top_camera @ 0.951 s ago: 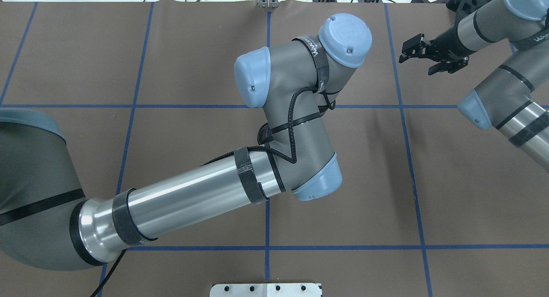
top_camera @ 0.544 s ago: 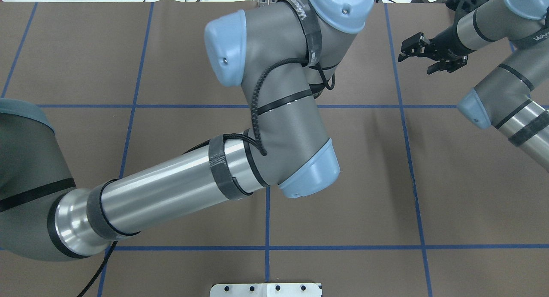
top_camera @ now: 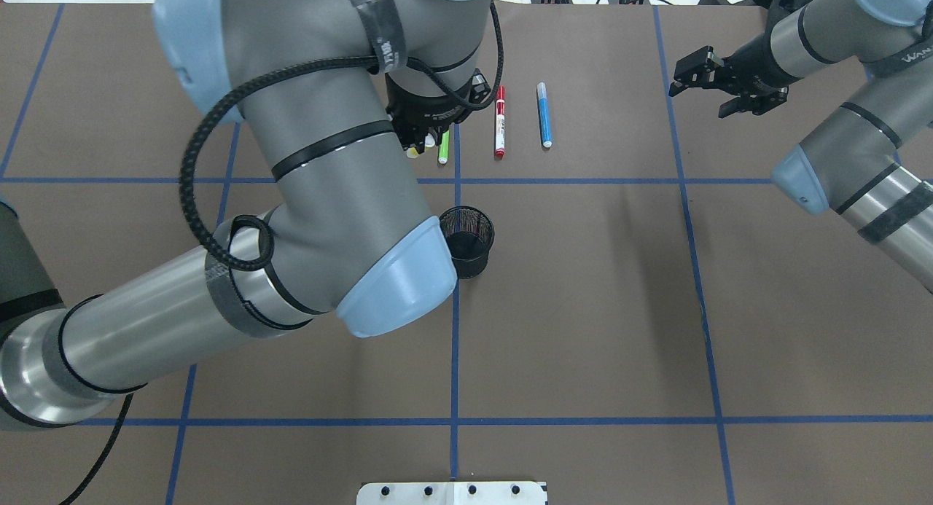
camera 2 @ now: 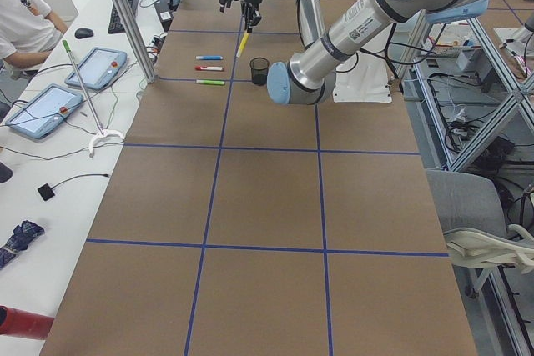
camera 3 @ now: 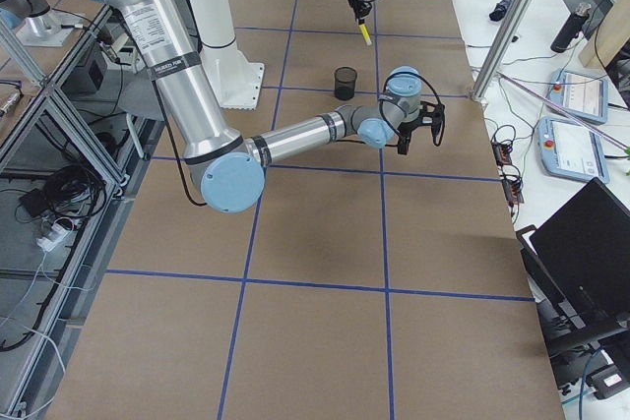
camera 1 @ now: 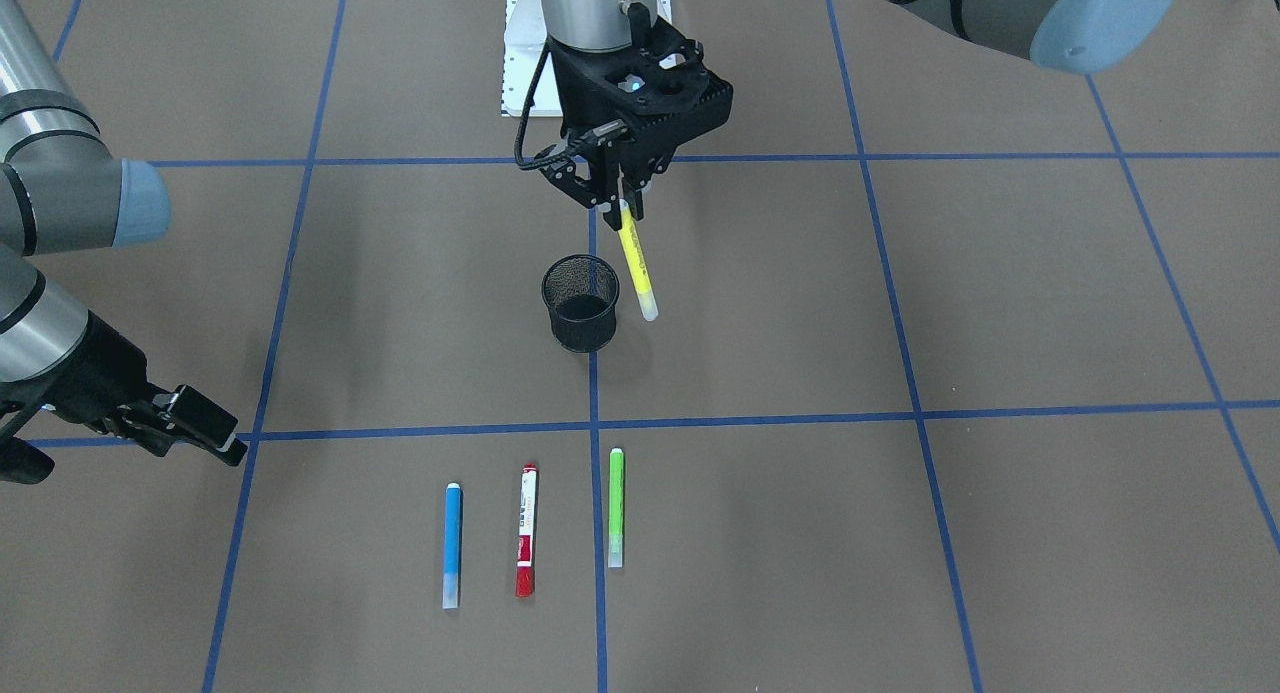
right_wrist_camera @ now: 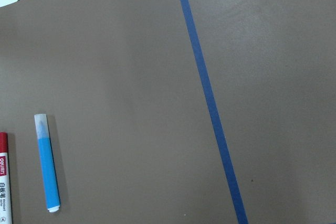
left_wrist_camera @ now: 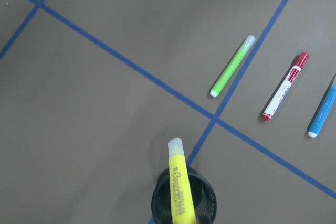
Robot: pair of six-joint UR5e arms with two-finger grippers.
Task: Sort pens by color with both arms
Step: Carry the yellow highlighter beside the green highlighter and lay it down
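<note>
My left gripper (camera 1: 622, 209) is shut on the yellow pen (camera 1: 636, 265), which hangs tilted with its pale end down, close beside the black mesh cup (camera 1: 581, 304). In the left wrist view the yellow pen (left_wrist_camera: 178, 182) overlaps the cup (left_wrist_camera: 206, 203). The blue pen (camera 1: 452, 545), the red-and-white pen (camera 1: 526, 529) and the green pen (camera 1: 616, 507) lie side by side on the mat, beyond the cup from the robot. My right gripper (top_camera: 692, 88) is open and empty; the blue pen (top_camera: 544, 115) also shows in the right wrist view (right_wrist_camera: 46, 163).
The brown mat (camera 1: 900, 303) is marked with blue tape lines. My left arm's elbow and forearm (top_camera: 328, 199) hide part of the cup and the green pen in the overhead view. The white pedestal base (top_camera: 452, 492) is at the near edge.
My left arm has swung up and toward the far left, so the cup and the three lying pens now show in the overhead view. My right gripper has shifted slightly farther away.
</note>
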